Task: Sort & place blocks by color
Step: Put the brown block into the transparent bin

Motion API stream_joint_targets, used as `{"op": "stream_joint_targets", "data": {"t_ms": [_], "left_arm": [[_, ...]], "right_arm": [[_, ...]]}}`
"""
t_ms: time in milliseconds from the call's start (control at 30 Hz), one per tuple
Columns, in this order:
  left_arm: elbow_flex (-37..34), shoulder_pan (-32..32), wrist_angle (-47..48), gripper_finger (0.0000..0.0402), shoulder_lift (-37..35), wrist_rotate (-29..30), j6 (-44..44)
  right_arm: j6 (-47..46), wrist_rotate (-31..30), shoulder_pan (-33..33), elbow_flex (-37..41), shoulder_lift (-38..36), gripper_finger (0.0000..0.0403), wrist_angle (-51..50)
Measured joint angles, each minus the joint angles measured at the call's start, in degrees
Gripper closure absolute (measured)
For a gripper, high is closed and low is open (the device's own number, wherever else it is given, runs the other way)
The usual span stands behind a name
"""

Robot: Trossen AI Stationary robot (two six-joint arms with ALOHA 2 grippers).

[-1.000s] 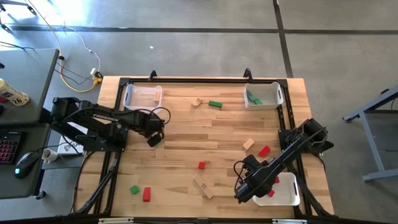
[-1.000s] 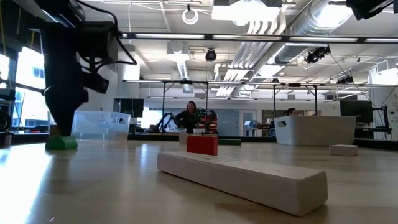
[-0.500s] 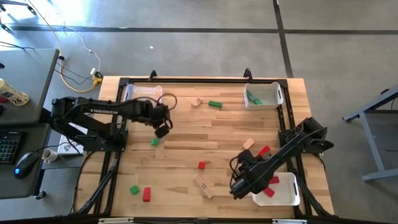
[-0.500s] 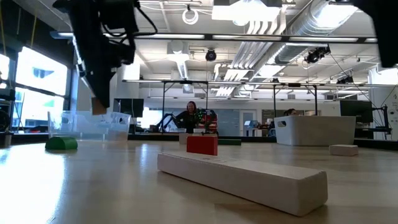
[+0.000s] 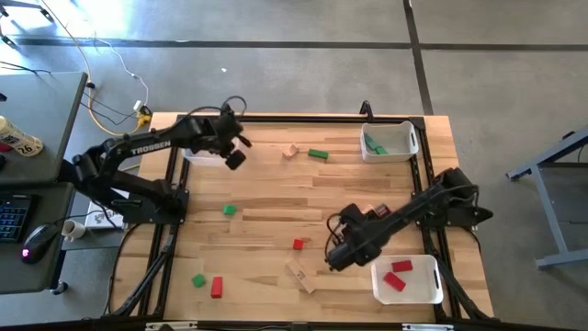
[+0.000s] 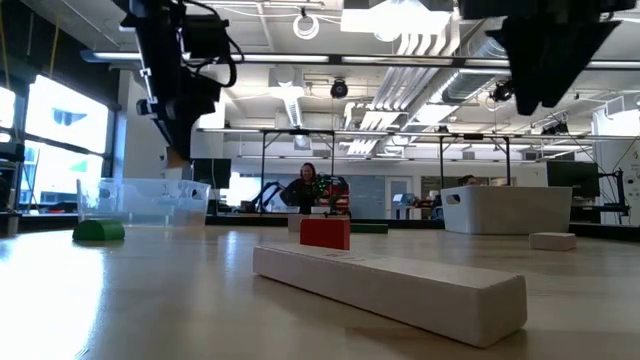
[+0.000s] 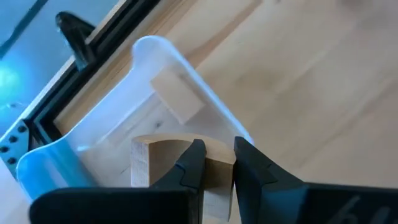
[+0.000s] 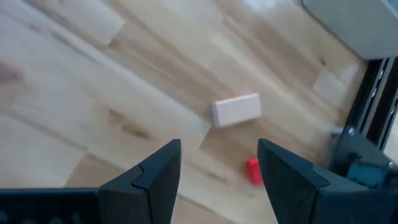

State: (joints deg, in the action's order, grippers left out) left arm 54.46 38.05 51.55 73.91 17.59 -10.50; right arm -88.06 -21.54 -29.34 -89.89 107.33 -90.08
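Observation:
My left gripper (image 5: 236, 156) (image 7: 216, 155) hangs over the near-right corner of the clear bin (image 5: 209, 145) at the table's far left, shut on a tan block (image 7: 161, 158). One more tan block (image 7: 177, 99) lies inside that bin. My right gripper (image 5: 335, 257) (image 8: 217, 165) is open and empty, above bare table right of the middle. Ahead of it lie a tan block (image 8: 236, 110) and a red block (image 8: 253, 170). Red (image 5: 298, 244), green (image 5: 229, 211) and tan (image 5: 299, 274) blocks lie scattered on the table. My left gripper pinches the tan block between its two fingers, on a flat end beside the block's curved cut-out (image 7: 211, 171). The fingers (image 6: 178, 140) point down from above. The block is lifted clear and shows just below the fingertips (image 6: 178, 158), above the clear bin's rim.
A white bin (image 5: 409, 279) at the near right holds two red blocks (image 5: 401, 267). Another white bin (image 5: 390, 141) at the far right holds green blocks. Near the left front lie a green (image 5: 197, 280) and a red block (image 5: 217, 287); near the far edge a tan (image 5: 291, 150) and a green one (image 5: 318, 154).
My left gripper has risen from the table beside the green block with the tan block in its fingers and swung toward the far edge, over the clear bin. My right gripper has moved off the near-right white bin toward the table's middle.

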Motion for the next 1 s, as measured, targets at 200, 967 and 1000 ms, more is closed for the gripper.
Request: {"op": "stream_joint_targets", "data": {"t_ms": [200,967,1000], "left_arm": [[-0.8,7.6,-1.0,0.037,0.0,-5.3,2.7],[-7.1,15.8,-2.1,0.0355,0.0,-12.5,-1.4],[-7.1,15.8,-2.1,0.035,0.0,-12.5,-1.6]], "right_arm": [[10.3,0.1,5.9,0.0,0.0,0.0204,0.0],[60.9,6.7,38.4,0.1,-0.1,0.0204,16.1],[62.9,7.4,39.6,0.1,-0.1,0.0204,17.8]]}}
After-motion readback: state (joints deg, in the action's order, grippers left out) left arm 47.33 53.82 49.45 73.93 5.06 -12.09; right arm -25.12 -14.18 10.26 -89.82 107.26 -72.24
